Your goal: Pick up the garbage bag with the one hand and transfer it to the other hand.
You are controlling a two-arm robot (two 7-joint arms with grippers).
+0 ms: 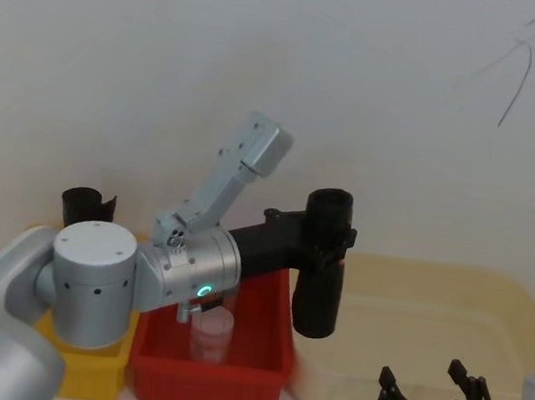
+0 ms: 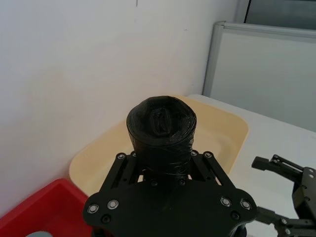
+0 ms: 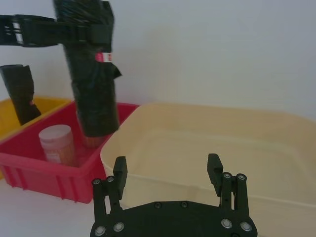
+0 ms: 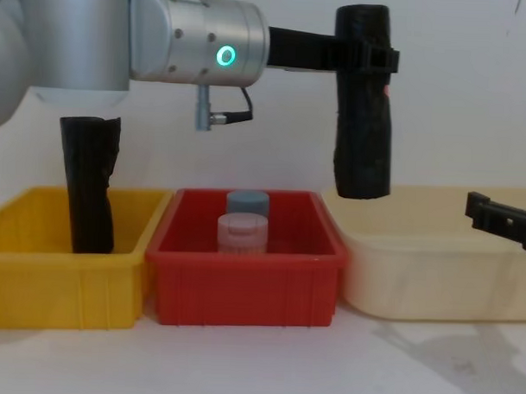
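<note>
Left arm: thick silver wrist (image 4: pixel 191 39) with a green ring light, big in the chest view's upper left. Its black two-finger left gripper (image 4: pixel 365 55) is clamped tight on a smooth black plastic roll, the garbage bag (image 4: pixel 362 123).
Garbage bag: upright in mid-air, upper centre-right of the chest view, above where the red plastic bin (image 4: pixel 242 287) meets the cream plastic tub (image 4: pixel 433 285).
Right arm: slim black right gripper (image 3: pixel 167 165), head view's lower right, fingers spread wide, holding nothing.
Far left: yellow plastic bin (image 4: pixel 61 294) with a ragged-topped black roll (image 4: pixel 88 182) standing in it.
</note>
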